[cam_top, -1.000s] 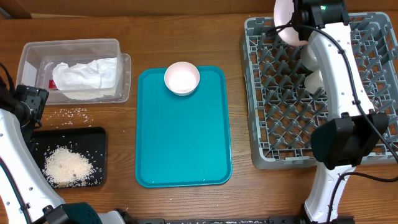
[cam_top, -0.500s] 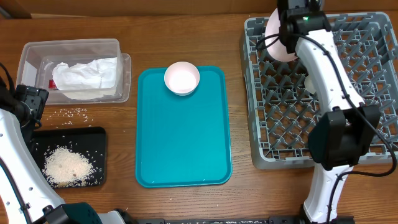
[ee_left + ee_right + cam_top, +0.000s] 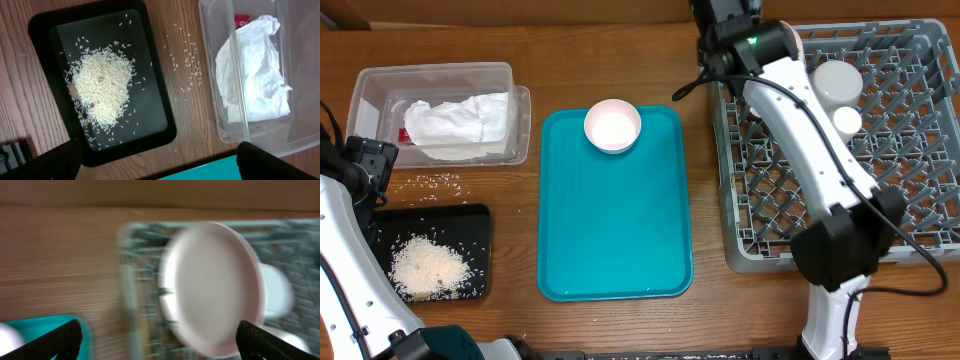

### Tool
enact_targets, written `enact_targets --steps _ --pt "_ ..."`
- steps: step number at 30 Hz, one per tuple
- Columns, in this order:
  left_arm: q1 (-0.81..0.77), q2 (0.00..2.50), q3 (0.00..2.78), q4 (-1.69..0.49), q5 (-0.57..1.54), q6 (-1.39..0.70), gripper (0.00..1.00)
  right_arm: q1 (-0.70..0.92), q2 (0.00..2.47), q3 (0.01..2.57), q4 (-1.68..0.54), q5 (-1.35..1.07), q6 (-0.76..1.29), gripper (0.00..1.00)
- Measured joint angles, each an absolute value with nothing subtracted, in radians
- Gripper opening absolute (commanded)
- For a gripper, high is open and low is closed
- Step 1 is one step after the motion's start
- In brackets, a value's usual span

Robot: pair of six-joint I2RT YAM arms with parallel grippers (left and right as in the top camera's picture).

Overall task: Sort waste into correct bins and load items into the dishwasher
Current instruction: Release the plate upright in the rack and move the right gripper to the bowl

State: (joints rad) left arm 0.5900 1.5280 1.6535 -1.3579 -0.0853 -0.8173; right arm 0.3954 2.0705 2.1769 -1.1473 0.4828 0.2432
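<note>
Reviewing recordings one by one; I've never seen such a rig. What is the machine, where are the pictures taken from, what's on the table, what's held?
Two robot arms work at a wooden table, each ending in a two-finger gripper. One picture looks down from above; two come from wrist cameras. On the table: a clear plastic tub holding a crumpled white paper napkin, a shallow black tray of rice, a flat teal serving tray carrying a small pale pink round bowl, and a grey plastic dish rack. The blurred right wrist view shows a large pale pink plate in that rack. The left gripper and right gripper are open, holding nothing.
</note>
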Motion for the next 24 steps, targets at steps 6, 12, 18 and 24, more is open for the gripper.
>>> enact_targets --steps 6,12,18,24 --pt "0.590 1.528 1.654 -1.358 -0.085 -0.817 1.00 0.397 2.009 2.198 -1.023 -0.033 0.213 0.94" --pt "0.590 1.528 1.654 -1.358 -0.085 -0.817 1.00 0.466 2.107 2.198 -0.987 -0.193 0.122 0.89" --pt "0.590 1.528 1.654 -1.358 -0.085 -0.817 1.00 0.612 2.270 2.198 -0.979 -0.085 -0.016 0.87" --pt "0.590 1.528 1.654 -1.358 -0.085 -0.817 1.00 0.775 2.367 2.193 -0.927 0.043 -0.147 0.78"
